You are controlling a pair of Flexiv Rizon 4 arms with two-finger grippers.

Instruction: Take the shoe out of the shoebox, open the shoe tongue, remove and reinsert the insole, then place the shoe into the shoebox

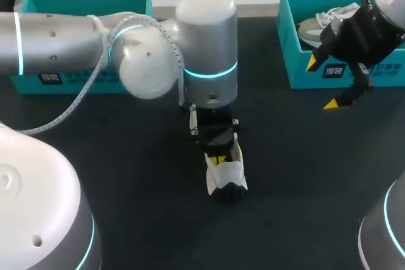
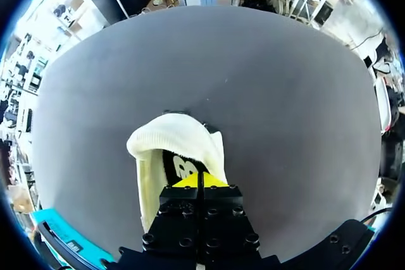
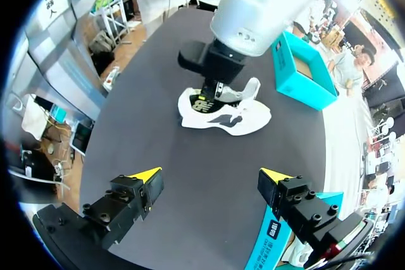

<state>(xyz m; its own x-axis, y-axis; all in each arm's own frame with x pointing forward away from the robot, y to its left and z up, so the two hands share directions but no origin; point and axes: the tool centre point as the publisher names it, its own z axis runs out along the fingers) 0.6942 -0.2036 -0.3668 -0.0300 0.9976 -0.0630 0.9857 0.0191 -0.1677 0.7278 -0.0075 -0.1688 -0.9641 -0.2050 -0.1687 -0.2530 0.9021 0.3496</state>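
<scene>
Mid-table: white knit shoe with black trim [image 1: 226, 178], standing upright on black table [image 1: 297, 175], well apart from both boxes. Left gripper [image 2: 199, 181] down in the shoe's opening, yellow tips pressed together against black insole with white logo [image 2: 181, 167]. Can't tell whether an insole edge is pinched between them. Right gripper [image 3: 212, 175] spread wide, holding nothing, hovering by front wall of teal cardboard shoebox [image 1: 354, 74], far from the shoe. Second pale shoe [image 1: 313, 26] inside that box. Another teal box [image 1: 82, 4] at far left.

Risks, as judgement:
- Pulling up now probably drags or lifts the whole shoe, with no second grip pinning it.
- Thin pinch on a flexible insole apt to slip, or to catch the soft collar instead.
- Floppy knit collar likely to fold over the opening and block reinsertion, with the insole buckling or bunching at the heel.
- Upright shoe liable to tip under an off-centre push.
- Right gripper near the box wall: possible knock when reaching in.
</scene>
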